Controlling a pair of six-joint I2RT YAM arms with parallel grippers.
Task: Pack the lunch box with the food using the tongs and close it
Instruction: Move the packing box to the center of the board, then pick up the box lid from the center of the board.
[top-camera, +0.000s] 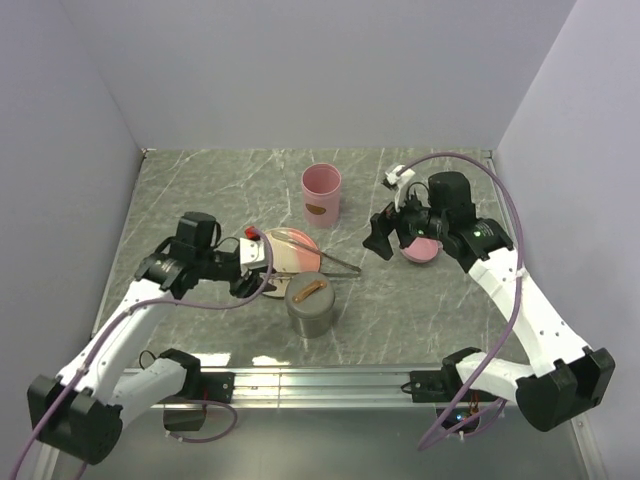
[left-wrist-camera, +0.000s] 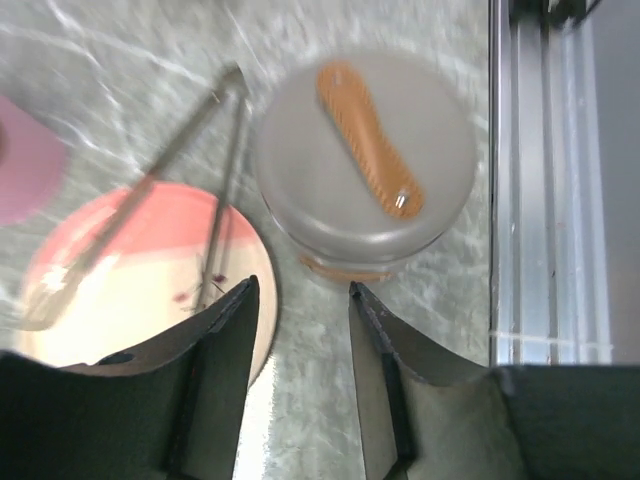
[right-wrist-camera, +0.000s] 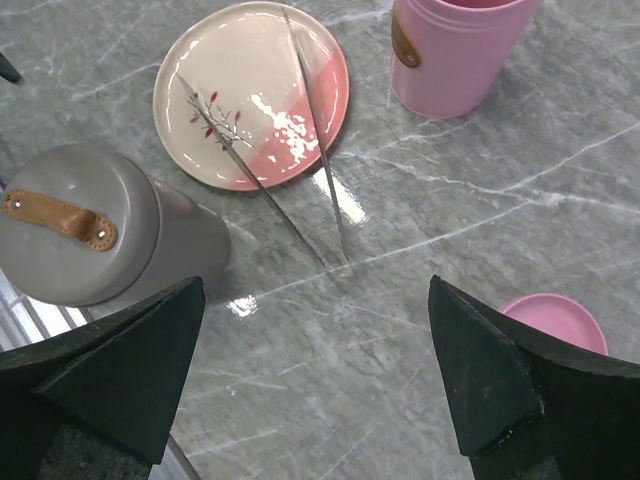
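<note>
Left gripper (left-wrist-camera: 302, 283): fingers partly spread, nothing pinched, only bare table (top-camera: 200, 190) in the gap. One finger over the rim of the plate (right-wrist-camera: 250, 70), the other just beside the lunch box (right-wrist-camera: 110, 190). Contact with either not discernible.

Left arm: long white link angled from the base toward 1 o'clock, wrist bent, fingers aimed down and toward 3 o'clock, at about 8 o'clock of the plate in the top view.

Right gripper (right-wrist-camera: 315, 282): spread as wide as it goes, holding nothing, touching nothing.

Right arm: white link slanting from the base toward 11 o'clock, wrist folded over a small pink bowl (right-wrist-camera: 555, 320), fingers pointing toward 9 o'clock, well apart from the plate.

Tongs (right-wrist-camera: 314, 130): flat across the plate, ungripped. Two arms splayed over the plate, joined end off the rim on the table at about 4 o'clock in the top view.

Lunch box: grey, round, lid on, brown strap handle (left-wrist-camera: 365, 140) across the top. At 5 o'clock of the plate, just beside it.

Pink cup (top-camera: 321, 193): upright, at 1 o'clock of the plate.

Plate surface: cream and pink, small floral print.
</note>
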